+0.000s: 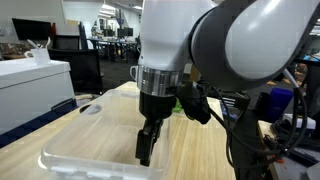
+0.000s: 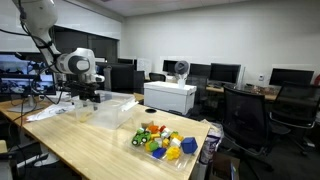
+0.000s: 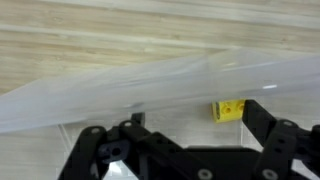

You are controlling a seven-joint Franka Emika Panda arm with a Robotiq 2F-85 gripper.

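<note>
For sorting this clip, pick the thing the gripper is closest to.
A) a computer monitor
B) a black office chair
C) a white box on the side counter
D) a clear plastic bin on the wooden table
D: in an exterior view the open gripper points straight down at the clear plastic bin, well away from the other things.

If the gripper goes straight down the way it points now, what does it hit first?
Most likely the floor of the clear bin under the gripper; its open jaws point into it. A yellow block lies off to one side. Depth is unclear.
</note>
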